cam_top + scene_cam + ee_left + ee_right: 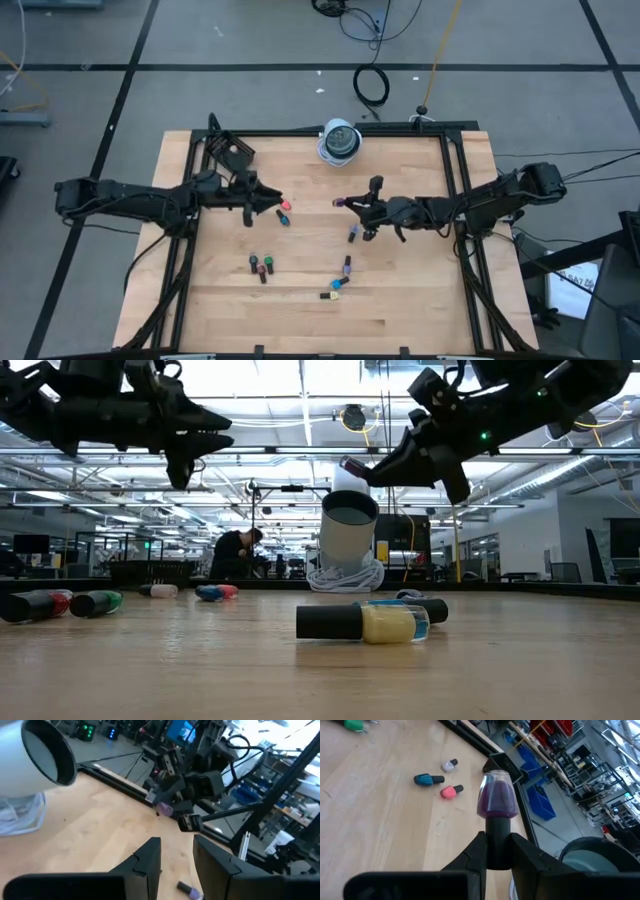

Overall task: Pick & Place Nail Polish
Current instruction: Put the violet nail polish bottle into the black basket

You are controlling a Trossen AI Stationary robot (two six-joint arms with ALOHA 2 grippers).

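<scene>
Transport step in hand: right gripper [495, 852] fingers pinch the purple nail polish [496, 800] by its cap, aloft mid-worktop. Next: hand it over to the left gripper. Left gripper [175, 855] hovers, fingers slightly parted, empty.

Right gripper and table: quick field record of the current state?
right gripper: shut on the dark cap of a purple bottle, held above the table
left gripper: holds nothing, jaws a little apart, over the table's left side
white cup: at the far edge
other bottles: lying loose, among them a yellow one and a pink one
</scene>
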